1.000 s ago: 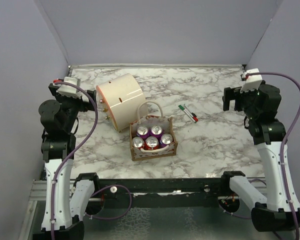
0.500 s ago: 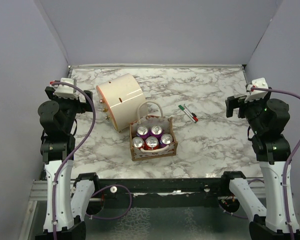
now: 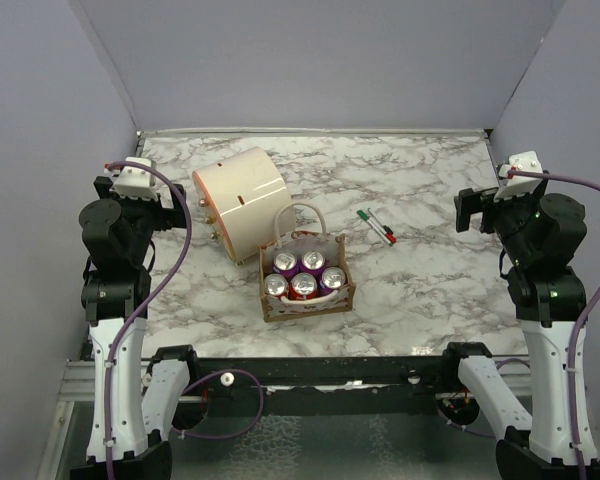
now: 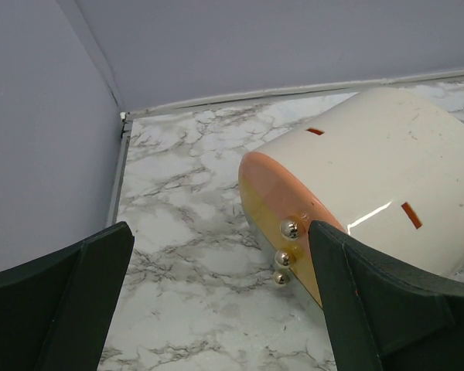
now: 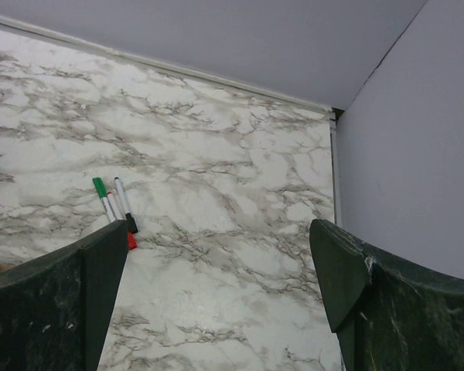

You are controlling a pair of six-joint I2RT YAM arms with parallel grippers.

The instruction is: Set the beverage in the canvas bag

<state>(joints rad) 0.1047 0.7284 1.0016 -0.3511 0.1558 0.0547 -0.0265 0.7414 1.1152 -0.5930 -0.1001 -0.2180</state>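
Five purple and red cans [image 3: 303,284] with silver tops, the beverage here, stand upright and packed close inside the canvas bag [image 3: 308,304]; no loose can shows anywhere on the marble table [image 3: 430,290], so the loading looks finished. Far left, the left gripper [image 3: 177,210] hangs raised at the table's edge, jaws spread wide and holding nothing, as the wrist view confirms [image 4: 220,232]. Just right of it the cream cylinder [image 3: 242,200] lies on its side, its near end close to the bag's far-left corner. The bag sits at centre, near side of the table. Judgement on handling: the cans are rigid but thin-walled, smooth and likely slick, weighty if full. Only their tops are exposed, so any grip would need to come from above across the rim. The bag is soft cloth and would give under a push. Right of the bag lie three markers [image 3: 377,226], apart from it. Far right, the right gripper [image 3: 469,210] hangs raised, jaws wide [image 5: 218,228], empty.
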